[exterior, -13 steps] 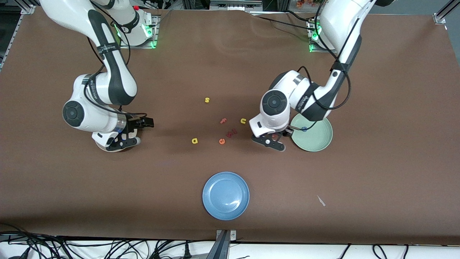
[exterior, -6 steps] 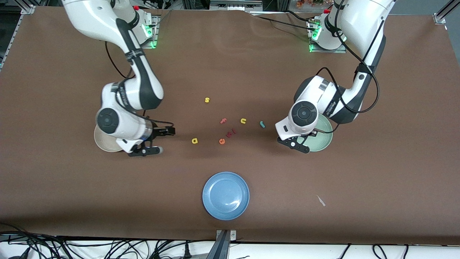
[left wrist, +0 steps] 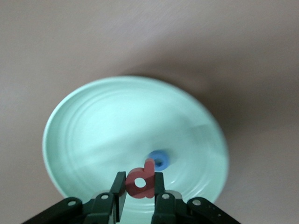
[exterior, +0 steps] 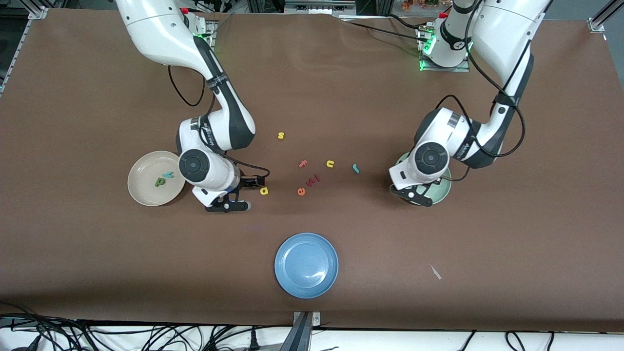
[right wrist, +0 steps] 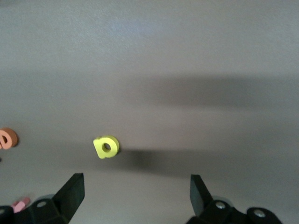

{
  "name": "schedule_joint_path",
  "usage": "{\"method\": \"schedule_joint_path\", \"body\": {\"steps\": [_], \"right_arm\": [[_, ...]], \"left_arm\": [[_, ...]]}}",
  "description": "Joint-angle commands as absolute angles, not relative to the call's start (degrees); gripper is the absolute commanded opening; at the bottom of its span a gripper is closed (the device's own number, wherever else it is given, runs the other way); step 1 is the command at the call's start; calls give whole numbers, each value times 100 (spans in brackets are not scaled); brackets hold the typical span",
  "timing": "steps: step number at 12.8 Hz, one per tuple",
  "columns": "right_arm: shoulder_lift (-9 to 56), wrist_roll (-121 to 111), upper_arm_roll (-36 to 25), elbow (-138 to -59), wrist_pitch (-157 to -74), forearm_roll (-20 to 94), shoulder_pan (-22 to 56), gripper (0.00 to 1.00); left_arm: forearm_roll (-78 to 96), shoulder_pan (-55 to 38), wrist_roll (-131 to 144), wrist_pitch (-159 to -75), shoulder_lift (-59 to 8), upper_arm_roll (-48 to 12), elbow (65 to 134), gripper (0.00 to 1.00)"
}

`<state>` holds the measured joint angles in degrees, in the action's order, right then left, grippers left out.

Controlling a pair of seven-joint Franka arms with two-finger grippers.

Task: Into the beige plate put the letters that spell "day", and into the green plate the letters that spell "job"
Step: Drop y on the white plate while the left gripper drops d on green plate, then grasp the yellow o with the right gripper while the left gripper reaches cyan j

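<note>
My left gripper [left wrist: 139, 179] is shut on the salmon-red b [left wrist: 148, 172] and hangs low over the green plate [left wrist: 117, 116], where the blue o [left wrist: 160, 159] lies. In the front view this gripper [exterior: 420, 194] covers much of the green plate [exterior: 441, 189]. The teal j [exterior: 356, 168] lies on the table beside that plate. My right gripper [right wrist: 136, 182] is open just above the table, close by the yellow a [right wrist: 106, 147], with nothing between its fingers. The beige plate [exterior: 141, 192] holds the dark green d [exterior: 159, 182] and the teal y [exterior: 169, 174]. The yellow a [exterior: 263, 190] sits just off the right gripper [exterior: 243, 195].
Loose letters lie mid-table: a yellow s [exterior: 281, 135], a pink f [exterior: 303, 164], a yellow u [exterior: 330, 164], an orange e [exterior: 301, 191] and small pink pieces [exterior: 313, 180]. A blue plate [exterior: 306, 264] sits nearer the front camera. A paper scrap [exterior: 435, 272] lies toward the left arm's end.
The right arm swung from over the beige plate to beside the yellow a, uncovering the d and y. The left arm carried the b over the green plate, uncovering the j.
</note>
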<state>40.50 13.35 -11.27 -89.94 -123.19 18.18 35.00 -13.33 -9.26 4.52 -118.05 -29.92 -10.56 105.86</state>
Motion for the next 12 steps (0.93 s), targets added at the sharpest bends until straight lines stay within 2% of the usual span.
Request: {"method": "schedule_joint_path", "body": {"steps": [1, 3, 6, 9, 10, 11, 12], "right_arm": [[4411, 1424, -1187, -8474, -12252, 1855, 3664, 100], [4579, 1441, -1195, -8376, -12269, 1602, 3831, 100], [4737, 1424, -1195, -8376, -12454, 1205, 4068, 100], [4763, 1371, -1195, -8376, -12472, 1108, 4052, 99], [4772, 1362, -1195, -8376, -12506, 1107, 4060, 96], [4790, 1354, -1195, -8376, -12568, 1099, 4061, 94], [4799, 1345, -1195, -8376, -12586, 1099, 4052, 91]], "left_arm": [[-1485, -607, 246, -11962, -2628, -1134, 11143, 4], [-1477, -537, 255, -11988, -2654, -1134, 11363, 4], [-1415, -483, 264, -12452, -2751, -1134, 11644, 4], [-1415, -466, 264, -12726, -2795, -1134, 11830, 8], [-1415, -457, 298, -12727, -2795, -1134, 11830, 26], [-1424, -466, 316, -12727, -2769, -1134, 11821, 89], [-1433, -475, 316, -12709, -2725, -1134, 11795, 100]]}}
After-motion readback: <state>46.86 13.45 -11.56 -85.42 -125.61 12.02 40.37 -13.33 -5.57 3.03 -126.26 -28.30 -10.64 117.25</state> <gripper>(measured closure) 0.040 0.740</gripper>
